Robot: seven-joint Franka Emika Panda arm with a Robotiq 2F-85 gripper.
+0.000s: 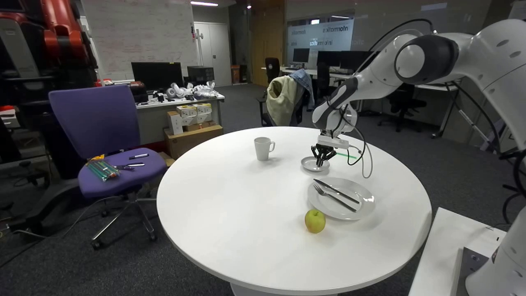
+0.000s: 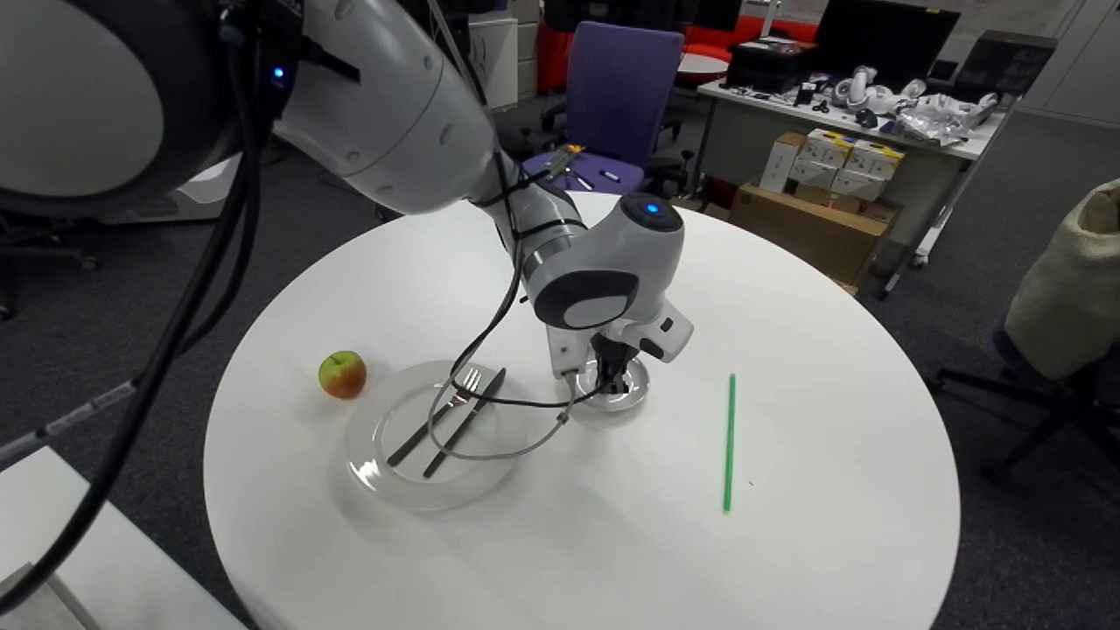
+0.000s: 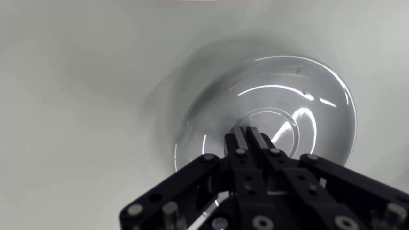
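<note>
Jaws set narrow, nothing visible between them, stand over a small dish [image 3: 262, 99], with a plate [image 1: 327, 206] at its five o'clock in an exterior view; pressing off-centre, they could tip or skid the dish across the surface [image 1: 230, 205].

Robot arm [image 1: 372, 85] extended over a round white table [image 1: 222, 205].
From where I stand, the gripper [image 1: 319, 164] points down over a small saucer [image 1: 307, 166]; contact cannot be confirmed. A white mug [image 1: 261, 149] stands upright, well apart, its handle facing the arm. Nearer me, a fork [image 1: 337, 201] and a knife [image 1: 337, 192] lie on a large plate [image 1: 326, 208]; a yellow-green apple [image 1: 315, 221] sits just beside it.
</note>
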